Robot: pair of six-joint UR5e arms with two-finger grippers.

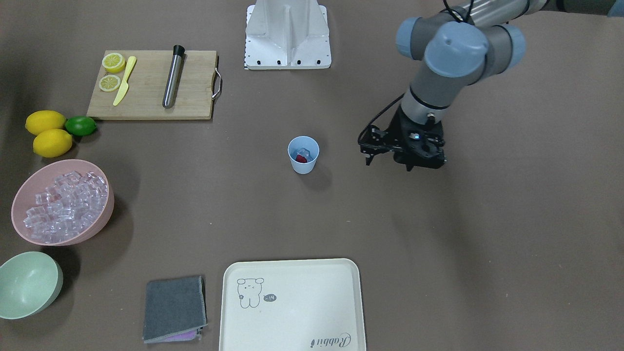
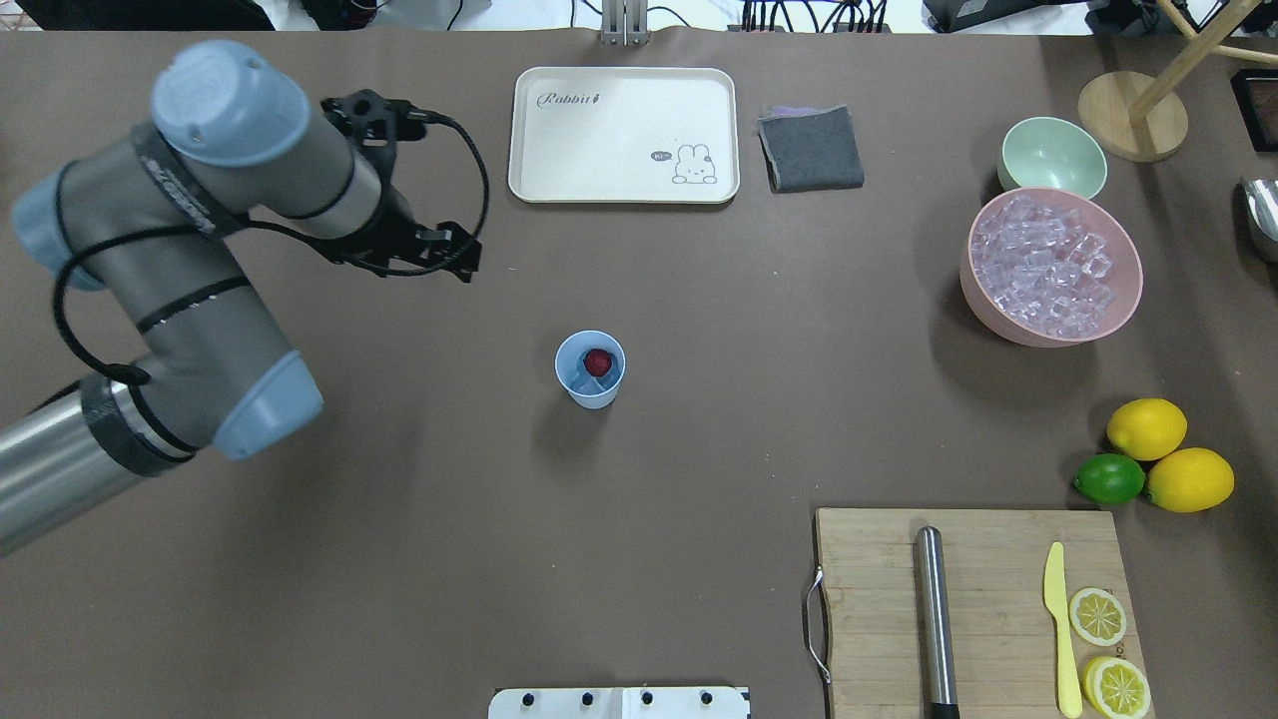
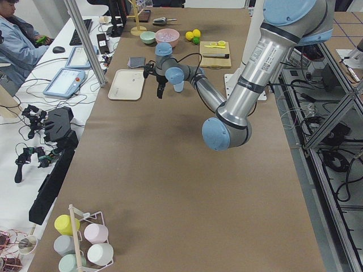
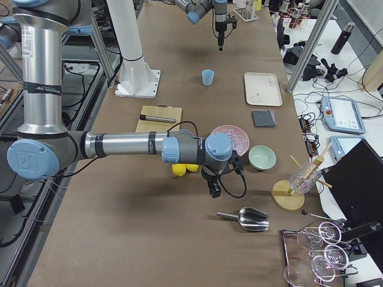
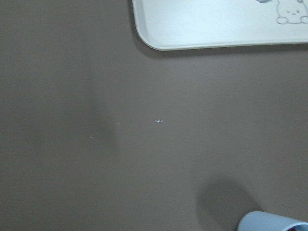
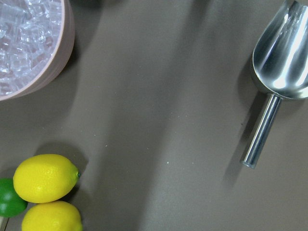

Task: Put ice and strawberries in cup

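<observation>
"Since the cup (image 1: pixel 303 165) already has something in it, where does it stand?"

"Upright in the middle of the counter (image 1: pixel 438 243), well apart from everything else. Looking down into it, I see one strawberry (image 2: pixel 597 361) lying with an ice cube (image 1: pixel 304 152). The other ice fills the pink bowl (image 2: pixel 973 292), far off on my right side."

"And your end effectors?"

"My left end effector (image 1: pixel 374 155) hangs above bare counter near the cup, fingers seemingly parted, nothing in them. My right end effector (image 4: pixel 214 190) shows only from the side, hovering by the lemons (image 6: pixel 45 178) and the metal scoop (image 6: pixel 281 57). Whether it is released or clenched I cannot tell."

"What might go wrong?"

"The cup looks light and narrow at the foot. If my left arm swings low past it, a brush could tip it and spill both berry and cube. If more ice is wanted, a slick cube could slip on the long carry from the bowl, or strike the rim and bounce out."
</observation>
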